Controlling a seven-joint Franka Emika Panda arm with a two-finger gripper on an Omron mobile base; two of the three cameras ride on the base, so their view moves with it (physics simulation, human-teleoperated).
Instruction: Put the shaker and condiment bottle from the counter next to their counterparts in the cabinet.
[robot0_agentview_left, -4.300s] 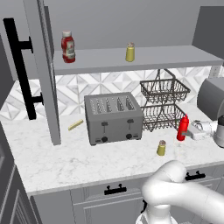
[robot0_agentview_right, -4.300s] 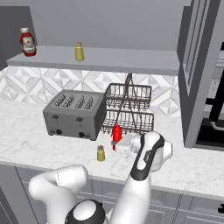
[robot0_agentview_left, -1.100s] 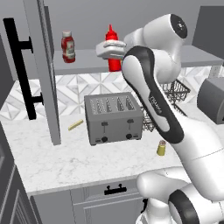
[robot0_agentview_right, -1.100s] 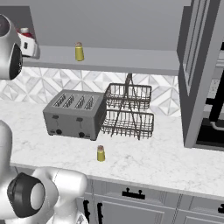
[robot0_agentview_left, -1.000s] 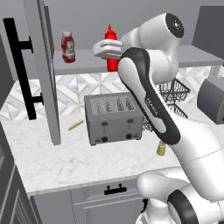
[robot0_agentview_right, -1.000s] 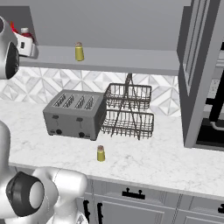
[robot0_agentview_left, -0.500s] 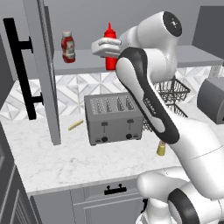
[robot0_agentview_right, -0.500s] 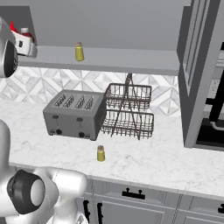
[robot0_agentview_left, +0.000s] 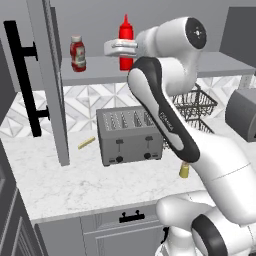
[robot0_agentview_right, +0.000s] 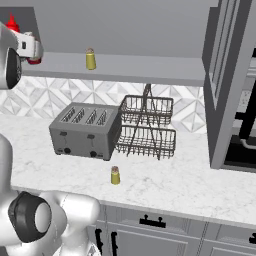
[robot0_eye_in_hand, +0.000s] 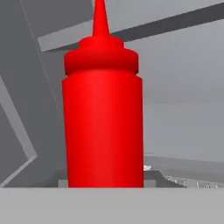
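We saw open shelf (robot0_agentview_left: 95, 75) between ketchup bottle (robot0_agentview_left: 77, 52) and condiment bottle (robot0_agentview_left: 125, 42); the open cabinet door (robot0_agentview_left: 52, 85) blocked the left.

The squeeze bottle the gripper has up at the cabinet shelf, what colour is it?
The condiment bottle is plain red all over, nozzle included; the hand view shows it best.

A bright-yellow shaker (robot0_agentview_right: 90, 59) was seen upright on the cabinet shelf (robot0_agentview_right: 130, 68), a red bottle tip (robot0_agentview_right: 12, 23) was noted at the far left beside the white arm, and on the marble counter (robot0_agentview_right: 165, 185) an olive shaker (robot0_agentview_right: 115, 175) stood before the toaster (robot0_agentview_right: 85, 130) and wire rack (robot0_agentview_right: 146, 127).
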